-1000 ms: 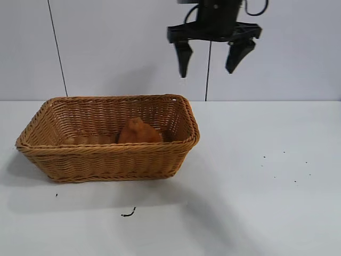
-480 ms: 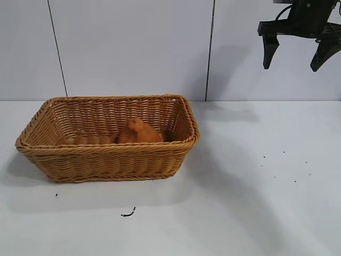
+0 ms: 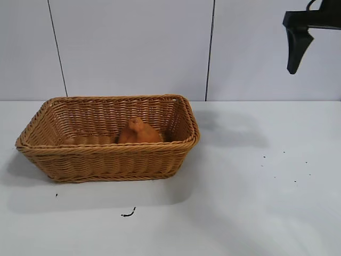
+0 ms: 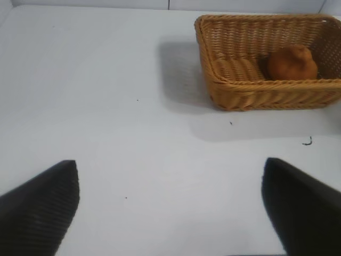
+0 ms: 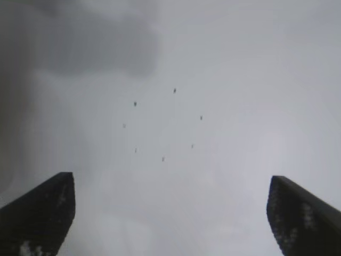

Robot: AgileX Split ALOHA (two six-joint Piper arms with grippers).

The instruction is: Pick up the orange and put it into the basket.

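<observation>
The orange (image 3: 138, 132) sits inside the wicker basket (image 3: 109, 158), so I judge placing done. My right gripper (image 5: 170, 213) hangs high, well apart, fingers wide, empty. My left gripper (image 4: 170, 205), parked, gapes empty. Next: just park.

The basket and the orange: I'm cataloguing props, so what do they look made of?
The basket looks like woven wicker, tan-brown and matte, with visible plaited strands and a braided rim. The orange inside it has a dull orange-brown skin without shine; real fruit or a replica, the views cannot tell.
</observation>
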